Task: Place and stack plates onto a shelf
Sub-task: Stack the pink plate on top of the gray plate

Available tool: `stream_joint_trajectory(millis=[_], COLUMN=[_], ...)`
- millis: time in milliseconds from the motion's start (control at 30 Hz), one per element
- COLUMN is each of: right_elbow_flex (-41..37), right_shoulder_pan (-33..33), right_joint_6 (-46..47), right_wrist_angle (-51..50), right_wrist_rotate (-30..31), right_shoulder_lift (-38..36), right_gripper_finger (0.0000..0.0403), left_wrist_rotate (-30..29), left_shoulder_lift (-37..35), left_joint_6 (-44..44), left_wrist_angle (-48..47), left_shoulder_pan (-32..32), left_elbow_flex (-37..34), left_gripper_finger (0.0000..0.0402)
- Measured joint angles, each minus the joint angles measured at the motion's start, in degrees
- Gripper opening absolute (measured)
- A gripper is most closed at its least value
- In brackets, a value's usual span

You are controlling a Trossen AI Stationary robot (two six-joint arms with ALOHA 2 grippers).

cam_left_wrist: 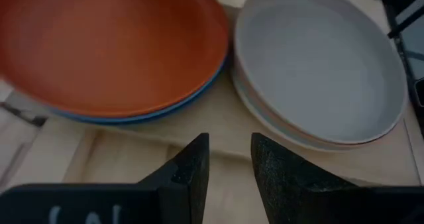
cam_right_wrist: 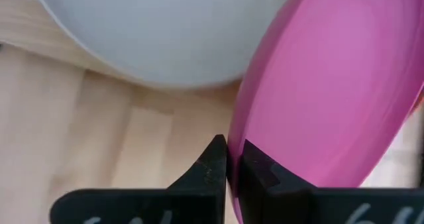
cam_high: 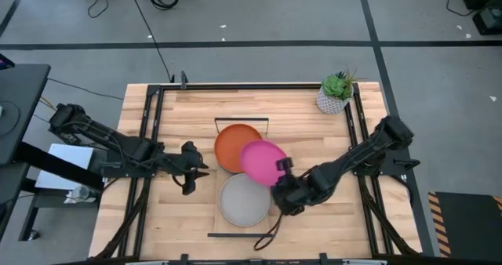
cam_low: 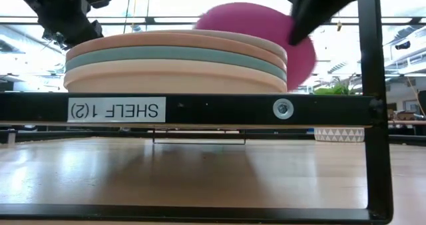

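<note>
The magenta plate (cam_high: 261, 160) hangs tilted over the shelf (cam_high: 241, 120), between an orange-red plate (cam_high: 234, 143) that lies on a blue plate (cam_left_wrist: 142, 116) and a stack topped by a grey plate (cam_high: 243, 201). The low view shows the stack's peach, teal and cream plates (cam_low: 176, 65). My right gripper (cam_high: 281, 168) is shut on the magenta plate. My left gripper (cam_high: 201, 171) is open and empty, just left of the shelf, its fingers (cam_left_wrist: 228, 161) pointing at the gap between the two stacks. My right gripper pinches the magenta plate's rim (cam_right_wrist: 240, 141) between its two fingers, one on each face, at the plate's near-right edge (cam_high: 278, 169). The fingers come from the table's right and near side. The plate is tilted and lifted above the stacks (cam_low: 266, 32).
A white pot with a green plant (cam_high: 336, 94) stands at the table's far right corner. Black rails (cam_high: 149, 139) run along both table sides. The shelf's black front rail bears a label (cam_low: 116, 110). A bare strip of board (cam_left_wrist: 132, 151) lies in front of my left gripper.
</note>
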Motion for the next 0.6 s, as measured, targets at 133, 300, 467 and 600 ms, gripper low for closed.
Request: stream_joint_trajectory(millis=[133,300,467,600], right_elbow_flex=[7.63,11.59,11.62,11.67], right_shoulder_pan=[-0.95,-4.76,-10.33,-13.51], right_joint_6=[-11.99,-23.12,-27.54,-28.34], right_wrist_angle=[-2.18,-0.22,2.71,5.77], right_wrist_rotate=[3.18,2.51,0.81,-4.22], right_shoulder_lift=[6.06,10.31,12.21,12.28], right_gripper_finger=[0.0021,0.0023,0.0035,0.0054], left_wrist_rotate=[0.76,-0.31,-2.29,-2.6], left_shoulder_lift=[-1.44,-3.39,-4.51,-4.47], left_joint_6=[0.97,5.99,8.46,9.22], left_wrist_angle=[-4.2,-5.34,-6.56,-7.16], left_shoulder_pan=[0.42,0.26,0.37,0.37], left_elbow_flex=[2.29,3.15,3.17,3.17], left_gripper_finger=[0.0118,0.0118,0.0118,0.0118])
